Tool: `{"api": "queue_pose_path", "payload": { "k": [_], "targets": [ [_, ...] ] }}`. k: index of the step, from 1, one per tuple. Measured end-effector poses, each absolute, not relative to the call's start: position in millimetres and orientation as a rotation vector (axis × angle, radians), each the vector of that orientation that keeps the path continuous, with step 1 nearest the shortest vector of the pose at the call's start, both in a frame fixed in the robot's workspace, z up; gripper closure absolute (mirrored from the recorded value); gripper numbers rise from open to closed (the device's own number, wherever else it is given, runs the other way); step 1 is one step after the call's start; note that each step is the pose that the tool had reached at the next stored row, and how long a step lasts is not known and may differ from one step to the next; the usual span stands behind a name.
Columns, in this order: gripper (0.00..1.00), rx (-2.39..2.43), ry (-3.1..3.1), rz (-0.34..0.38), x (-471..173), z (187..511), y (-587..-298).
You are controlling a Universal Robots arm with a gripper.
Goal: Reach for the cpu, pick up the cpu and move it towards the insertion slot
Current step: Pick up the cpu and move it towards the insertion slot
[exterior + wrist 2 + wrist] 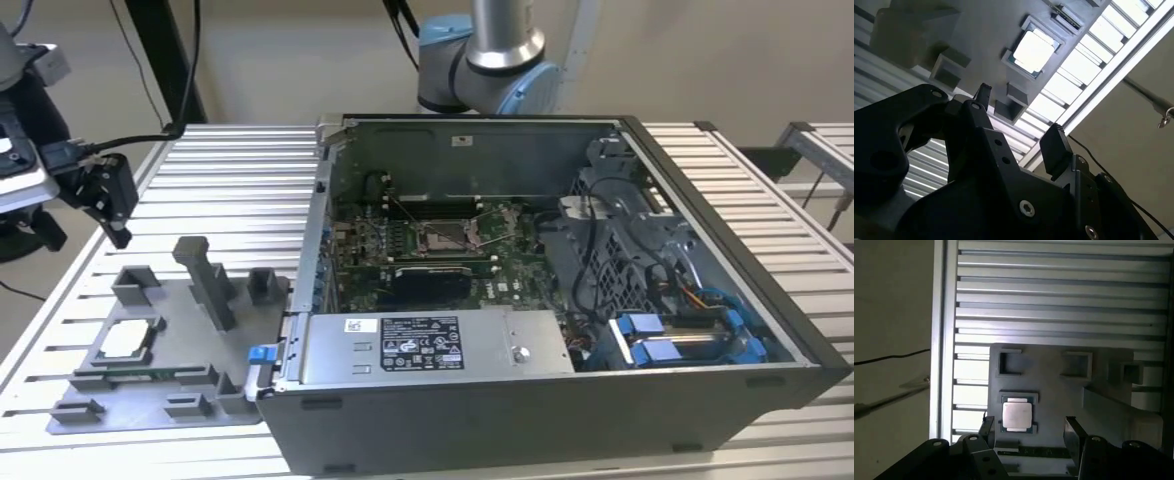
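The cpu (127, 340), a small pale silver square, lies in a shallow pocket of the grey fixture plate (160, 410) at the exterior view's left. It is also seen in both wrist views (1035, 50) (1016, 415). My gripper (114, 215) hangs in the air above and behind the fixture, well clear of the chip. It is open, its two black fingers (1071, 429) apart with nothing between them (1019, 120). The insertion slot (447, 235), a silver-framed socket on green circuit board, sits inside the open computer case.
The open computer case (534, 400) fills the middle and right of the slatted metal table (227, 180). Grey upright blocks (207, 280) rise from the fixture plate beside the chip. The table's edge (939, 340) runs close to the fixture.
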State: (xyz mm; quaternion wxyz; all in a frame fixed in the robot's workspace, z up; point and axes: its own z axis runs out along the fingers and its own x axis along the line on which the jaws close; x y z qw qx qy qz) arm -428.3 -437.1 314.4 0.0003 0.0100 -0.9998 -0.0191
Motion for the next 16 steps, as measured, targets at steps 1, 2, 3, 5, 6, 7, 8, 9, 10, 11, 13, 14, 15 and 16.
{"api": "queue_pose_path", "payload": {
  "k": [1, 2, 3, 5, 6, 7, 8, 9, 10, 11, 13, 14, 15, 16],
  "targets": [
    [0.0, 0.032, -3.14, -0.06, -428, 313, -437],
    [0.0, 0.031, -3.14, -0.06, -428, 312, -437],
    [0.0, 0.031, -3.14, -0.06, -428, 311, -437],
    [0.0, 0.032, -3.14, -0.06, -428, 308, -437],
    [0.0, 0.031, -3.14, -0.06, -428, 307, -437],
    [0.0, 0.032, -3.14, -0.06, -428, 306, -437],
    [0.0, 0.031, -3.14, -0.06, -428, 305, -437],
    [0.0, 0.031, -3.14, -0.06, -428, 303, -437],
    [0.0, 0.032, -3.14, -0.06, -428, 302, -437],
    [0.0, 0.032, -3.14, -0.06, -428, 301, -437],
    [0.0, 0.032, -3.14, -0.06, -428, 299, -437],
    [0.0, 0.032, -3.14, -0.06, -428, 298, -437],
    [0.0, 0.032, -3.14, -0.06, -428, 297, -437],
    [0.0, 0.032, -3.14, -0.06, -428, 296, -437]
  ]
}}
